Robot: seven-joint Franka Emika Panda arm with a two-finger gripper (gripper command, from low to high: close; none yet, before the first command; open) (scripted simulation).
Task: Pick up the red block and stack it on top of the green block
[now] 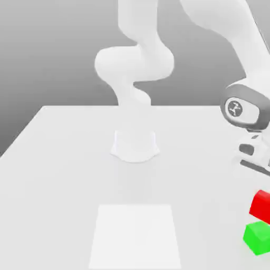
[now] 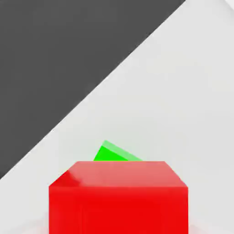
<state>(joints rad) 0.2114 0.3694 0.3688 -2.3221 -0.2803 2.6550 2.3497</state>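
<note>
The red block (image 1: 261, 204) is at the exterior view's right edge, directly under my gripper (image 1: 259, 164), which is shut on it. The green block (image 1: 258, 238) rests on the white table just below the red one in that picture, closer to the front edge. In the hand view the red block (image 2: 119, 199) looms large and close. The green block (image 2: 114, 153) peeks out from behind its upper edge.
The arm's round base (image 1: 135, 146) stands at the middle back of the white table (image 1: 63, 174). A faint square patch (image 1: 135, 236) marks the table's front middle. In the hand view the table's edge runs diagonally against dark floor (image 2: 59, 59).
</note>
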